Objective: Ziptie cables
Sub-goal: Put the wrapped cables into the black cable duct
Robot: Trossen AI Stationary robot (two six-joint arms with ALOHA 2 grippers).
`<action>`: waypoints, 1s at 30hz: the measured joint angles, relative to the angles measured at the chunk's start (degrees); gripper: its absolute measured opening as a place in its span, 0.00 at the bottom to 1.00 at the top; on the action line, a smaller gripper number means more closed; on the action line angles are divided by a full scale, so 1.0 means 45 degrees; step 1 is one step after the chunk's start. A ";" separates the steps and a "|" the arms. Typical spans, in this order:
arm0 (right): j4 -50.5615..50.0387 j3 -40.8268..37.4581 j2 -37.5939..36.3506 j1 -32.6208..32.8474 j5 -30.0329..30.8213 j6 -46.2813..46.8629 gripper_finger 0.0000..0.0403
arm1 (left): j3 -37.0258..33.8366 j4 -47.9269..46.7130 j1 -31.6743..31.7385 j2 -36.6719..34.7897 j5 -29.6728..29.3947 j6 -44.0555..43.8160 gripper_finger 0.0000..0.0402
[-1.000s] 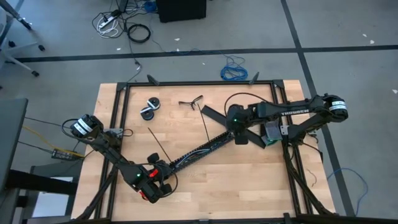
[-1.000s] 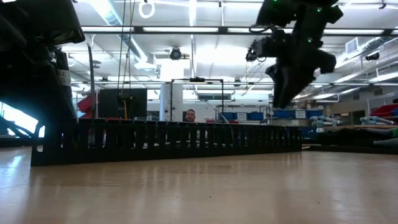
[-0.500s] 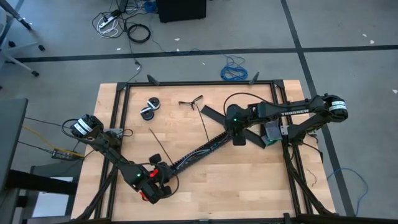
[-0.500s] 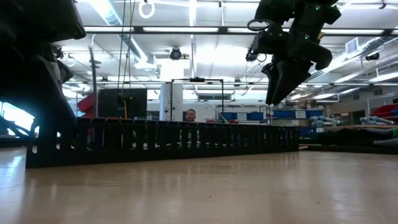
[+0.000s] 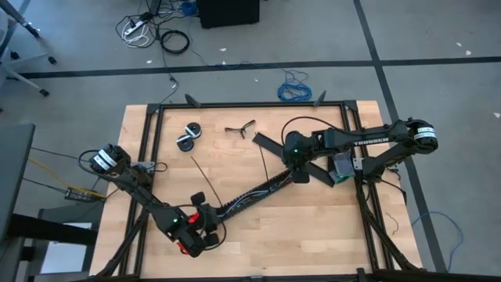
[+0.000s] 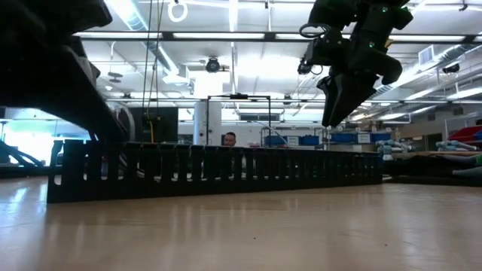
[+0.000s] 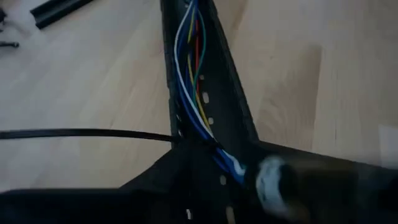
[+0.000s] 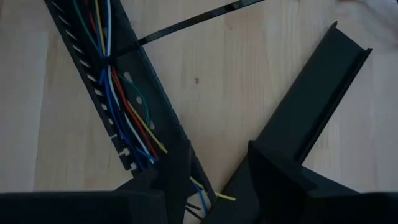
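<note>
Pale wood: the worktop (image 5: pixel 313 219), with a black frame along its edges.
Landmark: a long black slotted cable duct (image 5: pixel 252 191) lying slantwise across the middle of the worktop; in the low view it stands as a dark slotted wall (image 6: pixel 218 169).
Cables: the cables (image 8: pixel 118 93), thin blue, white, red, yellow and green wires, lie inside the duct along its length; near the right-arm end a few yellow tips poke out past the duct's end. In the left wrist view the cables (image 7: pixel 193 74) run down the channel towards that arm's fingers.
Zipties: one ziptie (image 5: pixel 264 164) lies on the wood, reaching from the duct's middle away towards the far edge; another ziptie (image 5: pixel 201 176) lies slantwise just beside the duct's near end. In the right wrist view a ziptie (image 8: pixel 193 22) meets the duct wall beside the wires.
Left gripper: the left gripper (image 5: pixel 205 219) sits at the near end of the duct, low over it; the jaws stand partly apart; I cannot tell whether they hold anything.
Right gripper: the right gripper (image 5: pixel 300 174) is at the far end of the duct, raised above it in the low view (image 6: pixel 339 102); jaws partly apart, nothing between them.
Other parts: a flat black strip lies beside the duct's far end; a small black roll (image 5: pixel 188 135) lies well apart from the duct.
</note>
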 joint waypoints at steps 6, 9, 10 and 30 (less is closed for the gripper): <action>0.0005 0.0000 0.0000 0.0000 0.0004 -0.0058 0.38 | 0.0356 -0.0258 0.0052 0.0000 -0.0154 0.0036 0.27; 0.0005 0.0000 0.0000 0.0000 0.0000 -0.0059 0.38 | 0.0369 -0.0223 0.0052 0.0000 -0.0138 0.0071 0.25; 0.0005 0.0000 0.0000 0.0000 0.0004 -0.0059 0.38 | 0.0369 -0.0224 0.0060 0.0000 -0.0121 0.0076 0.25; 0.0121 -0.0010 0.0000 0.0000 0.0005 -0.0302 0.38 | 0.3320 -0.4109 0.0164 -0.0019 0.0186 0.1206 0.29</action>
